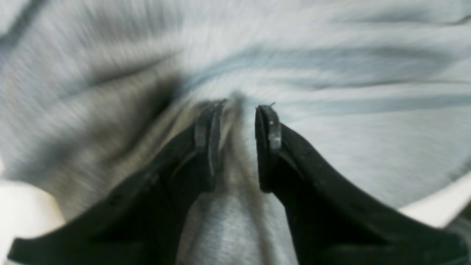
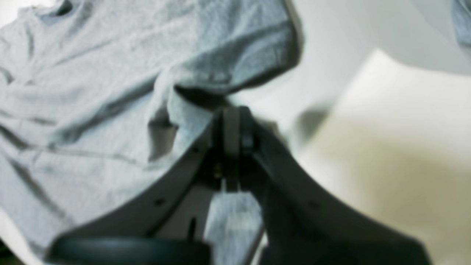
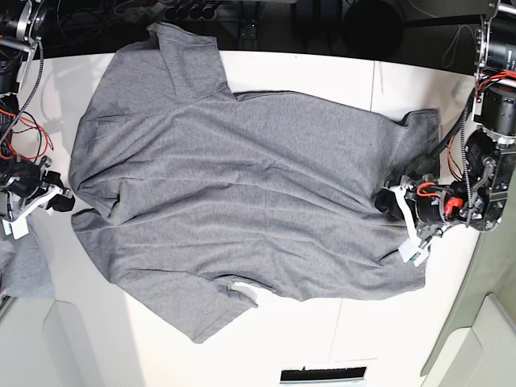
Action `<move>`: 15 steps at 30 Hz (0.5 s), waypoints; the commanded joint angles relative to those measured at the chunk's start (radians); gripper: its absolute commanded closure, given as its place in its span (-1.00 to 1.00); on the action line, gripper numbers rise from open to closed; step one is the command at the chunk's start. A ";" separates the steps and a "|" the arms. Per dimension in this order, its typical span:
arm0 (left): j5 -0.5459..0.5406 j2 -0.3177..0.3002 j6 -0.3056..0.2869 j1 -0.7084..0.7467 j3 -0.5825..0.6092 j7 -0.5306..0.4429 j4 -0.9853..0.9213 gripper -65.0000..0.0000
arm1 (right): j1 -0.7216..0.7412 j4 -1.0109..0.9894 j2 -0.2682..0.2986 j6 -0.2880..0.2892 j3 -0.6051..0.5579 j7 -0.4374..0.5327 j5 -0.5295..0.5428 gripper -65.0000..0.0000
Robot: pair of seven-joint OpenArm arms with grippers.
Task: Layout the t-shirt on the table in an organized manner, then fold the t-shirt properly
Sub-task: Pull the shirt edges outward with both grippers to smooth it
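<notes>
The broad white tabletop with thin dark seams [image 3: 419, 89] carries the large plain heather-grey cotton t-shirt [image 3: 242, 193], which lies spread nearly flat across its middle, collar toward the right arm's side, one sleeve reaching the shirt's rear edge and the other its front edge, with soft wrinkles across the body. A smaller grey cloth bundle [image 3: 24, 270] sits well apart from the shirt, at the table's edge on the right arm's side. The left gripper [image 1: 237, 110] moves above the shirt's edge with its jaws partly parted. The right gripper [image 2: 232, 121] is closed above the table just beside the shirt's collar end. By my reading, layout is almost finished; smoothing and all folding remain.
</notes>
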 commanded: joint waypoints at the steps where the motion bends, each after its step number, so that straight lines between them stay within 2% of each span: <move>1: -0.029 -0.037 -0.017 -0.009 -0.006 0.009 0.044 0.46 | 0.012 0.032 0.029 0.009 0.008 -0.011 0.039 1.00; 3: -0.060 -0.080 -0.024 0.029 -0.006 0.025 0.109 0.46 | -0.012 0.063 0.035 0.010 0.009 -0.051 0.080 1.00; 8: -0.057 -0.168 -0.023 0.165 -0.007 0.022 0.230 0.46 | -0.148 0.164 0.035 0.013 0.009 -0.086 0.160 1.00; 12: 0.006 -0.189 -0.021 0.249 -0.007 -0.012 0.240 0.46 | -0.267 0.241 0.034 0.021 0.009 -0.087 0.210 1.00; 15: 0.092 -0.190 0.015 0.309 -0.007 -0.072 0.240 0.46 | -0.349 0.314 0.031 0.021 0.009 -0.086 0.215 1.00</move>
